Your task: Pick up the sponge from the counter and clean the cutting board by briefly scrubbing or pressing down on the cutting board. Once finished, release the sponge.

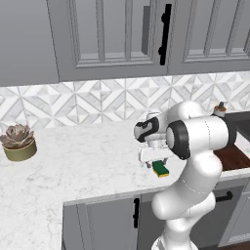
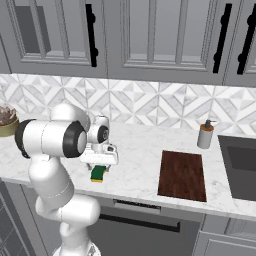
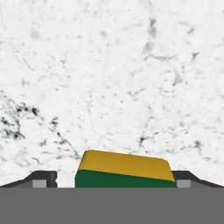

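Note:
The sponge (image 1: 160,169) (image 2: 98,173), dark green over yellow, lies on the white marble counter (image 1: 83,161) near its front edge. My gripper (image 1: 155,163) (image 2: 100,165) hangs straight over it, pointing down. In the hand view the sponge (image 3: 124,170) sits between the two dark fingertips (image 3: 43,178), slightly skewed. A small gap shows on the left side, and the right tip is close to or touching the sponge. The gripper (image 3: 114,180) is open around it. The dark reddish-brown cutting board (image 2: 182,175) (image 1: 233,157) lies flat on the counter well to the right of the sponge.
A potted succulent (image 1: 18,141) stands at the far left of the counter. A soap dispenser (image 2: 205,134) stands behind the board, and a dark sink (image 2: 240,165) is to its right. Grey wall cabinets hang above the tiled backsplash.

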Motion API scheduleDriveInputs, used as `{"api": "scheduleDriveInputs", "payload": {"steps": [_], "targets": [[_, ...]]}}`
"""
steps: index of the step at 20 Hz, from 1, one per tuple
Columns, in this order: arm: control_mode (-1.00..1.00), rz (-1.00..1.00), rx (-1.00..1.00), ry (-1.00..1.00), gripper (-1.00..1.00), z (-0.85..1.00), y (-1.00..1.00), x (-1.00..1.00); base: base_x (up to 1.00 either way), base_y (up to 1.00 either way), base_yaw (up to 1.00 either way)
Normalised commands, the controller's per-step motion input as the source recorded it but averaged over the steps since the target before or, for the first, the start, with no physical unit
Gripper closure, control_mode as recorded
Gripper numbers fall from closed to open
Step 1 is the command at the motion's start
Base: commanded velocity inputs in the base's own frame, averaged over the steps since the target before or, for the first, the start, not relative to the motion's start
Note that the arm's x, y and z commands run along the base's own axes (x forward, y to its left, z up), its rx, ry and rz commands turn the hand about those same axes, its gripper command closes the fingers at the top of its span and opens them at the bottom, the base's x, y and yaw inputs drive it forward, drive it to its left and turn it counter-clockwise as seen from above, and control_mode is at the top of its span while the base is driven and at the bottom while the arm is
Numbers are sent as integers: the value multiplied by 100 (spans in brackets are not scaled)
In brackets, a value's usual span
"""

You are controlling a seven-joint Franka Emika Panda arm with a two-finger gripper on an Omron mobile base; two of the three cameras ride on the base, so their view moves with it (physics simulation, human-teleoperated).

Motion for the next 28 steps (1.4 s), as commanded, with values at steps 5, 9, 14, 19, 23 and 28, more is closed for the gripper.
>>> {"api": "scheduleDriveInputs", "payload": {"steps": [5, 9, 14, 19, 23, 28], "targets": [[-100, 0, 0, 0, 100, -29, 0, -9, 0, 0, 0], [-100, 0, 0, 0, 100, -24, 0, -37, 0, 0, 0], [-100, 0, 0, 0, 100, -2, -1, -26, 0, 0, 0], [-100, -1, 2, 0, 100, 23, -34, -10, 0, 0, 0], [-100, -12, 7, 4, 100, 40, -54, 1, 0, 0, 0], [-100, -24, 3, 13, 100, 23, -43, 3, 0, 0, 0]]}}
